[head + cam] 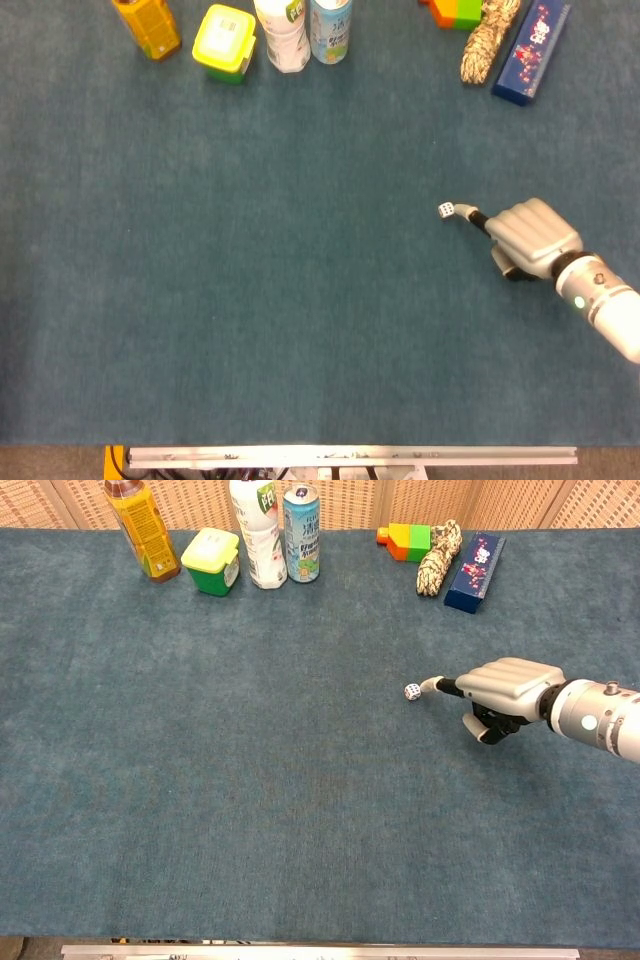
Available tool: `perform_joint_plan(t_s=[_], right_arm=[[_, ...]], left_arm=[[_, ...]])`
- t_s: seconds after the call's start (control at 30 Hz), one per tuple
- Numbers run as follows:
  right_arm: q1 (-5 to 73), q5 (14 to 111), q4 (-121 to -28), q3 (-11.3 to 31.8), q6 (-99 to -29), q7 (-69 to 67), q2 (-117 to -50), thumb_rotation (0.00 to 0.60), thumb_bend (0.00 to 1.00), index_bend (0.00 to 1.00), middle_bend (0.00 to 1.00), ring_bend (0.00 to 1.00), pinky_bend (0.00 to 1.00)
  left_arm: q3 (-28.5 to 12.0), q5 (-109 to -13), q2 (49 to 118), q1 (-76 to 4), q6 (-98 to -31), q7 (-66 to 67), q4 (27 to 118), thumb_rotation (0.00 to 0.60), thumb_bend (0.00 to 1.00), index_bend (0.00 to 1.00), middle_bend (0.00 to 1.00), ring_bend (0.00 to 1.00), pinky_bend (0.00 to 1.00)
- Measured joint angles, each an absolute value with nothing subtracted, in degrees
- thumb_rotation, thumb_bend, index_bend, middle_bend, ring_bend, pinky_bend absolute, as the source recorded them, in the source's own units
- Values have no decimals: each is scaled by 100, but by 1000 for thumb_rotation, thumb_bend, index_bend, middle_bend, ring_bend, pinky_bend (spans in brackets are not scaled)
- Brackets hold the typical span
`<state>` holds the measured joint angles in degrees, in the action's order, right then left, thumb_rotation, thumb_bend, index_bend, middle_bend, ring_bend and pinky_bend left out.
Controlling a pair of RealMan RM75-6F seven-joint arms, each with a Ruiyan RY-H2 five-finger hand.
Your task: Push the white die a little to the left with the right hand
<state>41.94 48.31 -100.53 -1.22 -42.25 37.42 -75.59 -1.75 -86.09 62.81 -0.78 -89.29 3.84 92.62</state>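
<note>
One small white die with dark pips is seen on the blue carpeted table, a cube with no long axis. Just right of it, one right robot hand is clenched, one finger extended toward it.

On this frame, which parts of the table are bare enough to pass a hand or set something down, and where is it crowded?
The blue carpeted table is bare left of the small white die, across its middle and along the near edge. The right hand, one finger extended, sits just right of the die. The far edge is crowded: orange bottle, yellow-lidded green tub, white bottle, blue can, dark blue box.
</note>
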Motion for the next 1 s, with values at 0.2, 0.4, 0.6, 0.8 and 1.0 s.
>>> perform_joint_plan(t_s=[0.2, 0.4, 0.6, 0.8, 1.0], right_arm=[[4325, 4707, -9971, -223, -4282, 3664, -7618, 600, 658, 16, 1000, 1000, 1000], [4457, 4627, -9855, -292, -4267, 3579, -7722, 600, 657, 16, 1000, 1000, 1000], [4554, 4699, -9824, -330, -4281, 3490, -7821, 600, 657, 16, 1000, 1000, 1000], [4647, 4850, -9918, -357, -4345, 3447, -7891, 600, 657, 16, 1000, 1000, 1000], [4738, 4942, -9950, -365, -4379, 3409, -8000, 600, 658, 16, 1000, 1000, 1000]], left_arm=[[-183, -8602, 6286, -85, -8917, 399, 9260, 600, 203, 34, 97, 117, 35], [-184, -8587, 6278, -72, -8923, 396, 9251, 600, 202, 34, 97, 117, 35], [-189, -8569, 6254, -37, -8964, 355, 9232, 600, 202, 34, 96, 117, 35], [-192, -8556, 6236, -14, -8985, 315, 9209, 600, 203, 34, 97, 117, 35], [-197, -8533, 6217, 19, -9014, 264, 9174, 600, 203, 34, 96, 117, 35]])
